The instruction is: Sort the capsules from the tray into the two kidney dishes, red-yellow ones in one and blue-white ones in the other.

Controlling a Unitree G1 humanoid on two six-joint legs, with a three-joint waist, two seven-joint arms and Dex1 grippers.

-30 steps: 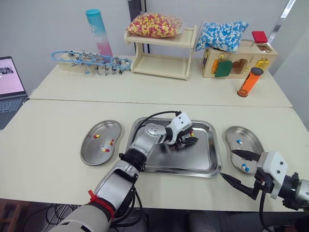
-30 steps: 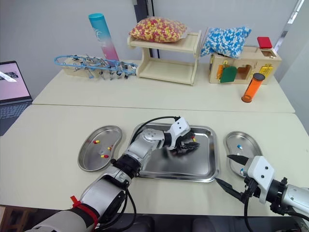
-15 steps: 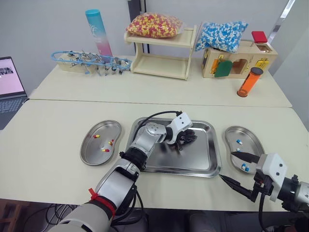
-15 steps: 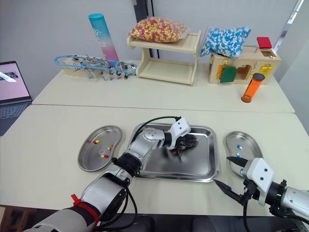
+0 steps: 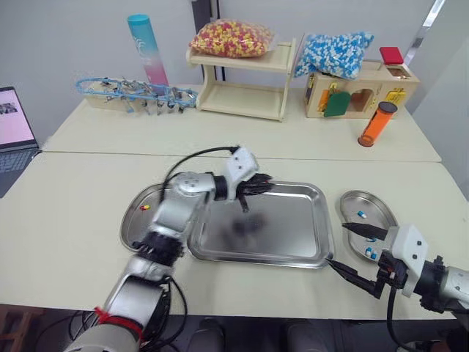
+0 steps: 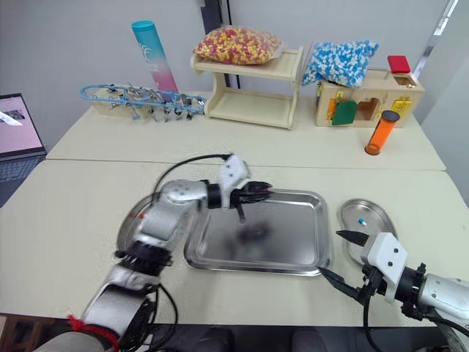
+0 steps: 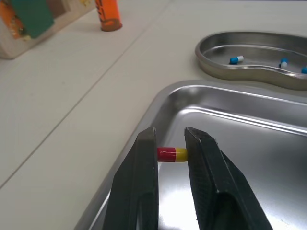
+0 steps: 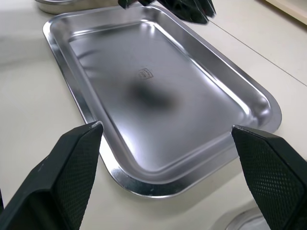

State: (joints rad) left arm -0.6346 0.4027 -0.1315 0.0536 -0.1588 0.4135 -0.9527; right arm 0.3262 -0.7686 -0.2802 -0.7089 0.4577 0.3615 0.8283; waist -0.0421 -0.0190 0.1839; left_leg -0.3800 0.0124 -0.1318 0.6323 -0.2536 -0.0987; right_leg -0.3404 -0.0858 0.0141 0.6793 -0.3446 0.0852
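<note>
My left gripper (image 5: pixel 253 191) hangs above the back left part of the steel tray (image 5: pixel 320 220), shut on a red-yellow capsule (image 7: pixel 171 154) held crosswise between its fingertips. The tray floor below shows no capsules. The left kidney dish (image 5: pixel 135 227), partly hidden by my left arm, holds a red-yellow capsule (image 5: pixel 144 207). The right kidney dish (image 5: pixel 364 204) holds blue-white capsules (image 5: pixel 361 214). My right gripper (image 5: pixel 338 246) stands open and empty near the table's front edge, between the tray's front right corner and the right dish.
At the back stand a wooden shelf (image 5: pixel 242 99) with a bag of red-yellow capsules (image 5: pixel 231 38), a bag of blue-white capsules (image 5: pixel 337 53), a wooden box (image 5: pixel 359 95), an orange tube (image 5: pixel 372 123), a teal tube (image 5: pixel 143 48) and a tool rack (image 5: pixel 135 95). A laptop (image 5: pixel 15 125) sits far left.
My left gripper has risen from the tray's middle and swung left with the red-yellow capsule in it. The right gripper has barely moved.
</note>
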